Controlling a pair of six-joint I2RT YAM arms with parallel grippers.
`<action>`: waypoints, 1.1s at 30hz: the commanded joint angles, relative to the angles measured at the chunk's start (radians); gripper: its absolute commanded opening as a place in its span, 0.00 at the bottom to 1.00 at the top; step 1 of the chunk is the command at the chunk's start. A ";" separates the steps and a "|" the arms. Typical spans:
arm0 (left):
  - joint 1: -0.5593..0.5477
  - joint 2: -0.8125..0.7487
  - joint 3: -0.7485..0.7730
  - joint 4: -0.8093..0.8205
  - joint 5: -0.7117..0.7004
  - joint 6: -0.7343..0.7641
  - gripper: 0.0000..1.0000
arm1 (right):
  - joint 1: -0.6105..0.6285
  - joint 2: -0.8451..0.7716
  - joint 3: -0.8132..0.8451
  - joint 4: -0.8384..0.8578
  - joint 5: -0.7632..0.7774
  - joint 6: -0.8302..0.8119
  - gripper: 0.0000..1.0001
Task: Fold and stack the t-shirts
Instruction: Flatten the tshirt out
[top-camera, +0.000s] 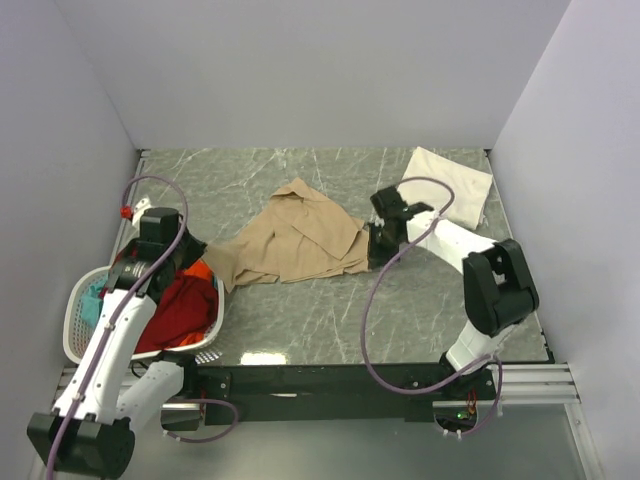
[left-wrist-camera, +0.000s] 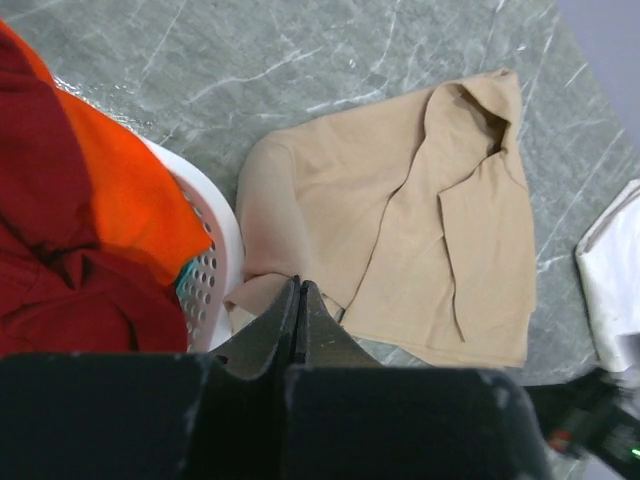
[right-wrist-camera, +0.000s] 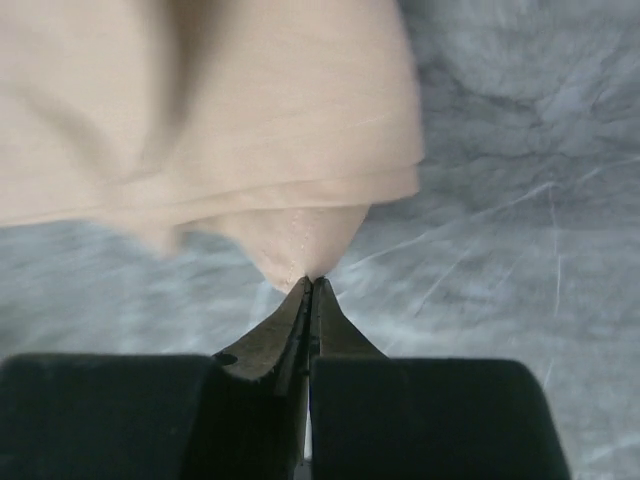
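The tan t-shirt (top-camera: 300, 240) lies crumpled and partly folded in the middle of the table, also seen as the tan t-shirt (left-wrist-camera: 430, 220) in the left wrist view. My right gripper (top-camera: 375, 255) is at its right edge. In the right wrist view the right gripper (right-wrist-camera: 311, 282) is shut on a corner of the tan t-shirt (right-wrist-camera: 230, 110), and the cloth draws to a point at the tips. My left gripper (left-wrist-camera: 297, 285) is shut on the shirt's left corner by the basket. A folded cream t-shirt (top-camera: 448, 185) lies at the back right.
A white laundry basket (top-camera: 75, 320) stands at the near left, holding a red shirt (top-camera: 175, 305), an orange shirt (top-camera: 200, 270) and a teal one (top-camera: 95, 292). Grey walls close in the table on three sides. The right arm's cable (top-camera: 370, 320) loops over the table's front.
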 joint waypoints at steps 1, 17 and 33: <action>0.006 0.052 0.084 0.073 0.046 0.037 0.00 | -0.041 -0.154 0.195 -0.113 -0.039 0.021 0.00; 0.327 0.213 0.736 0.196 0.213 -0.052 0.00 | -0.354 -0.340 1.036 -0.362 -0.010 -0.054 0.00; 0.328 0.020 0.675 0.311 0.147 -0.146 0.00 | -0.365 -0.642 0.864 0.002 0.286 -0.081 0.00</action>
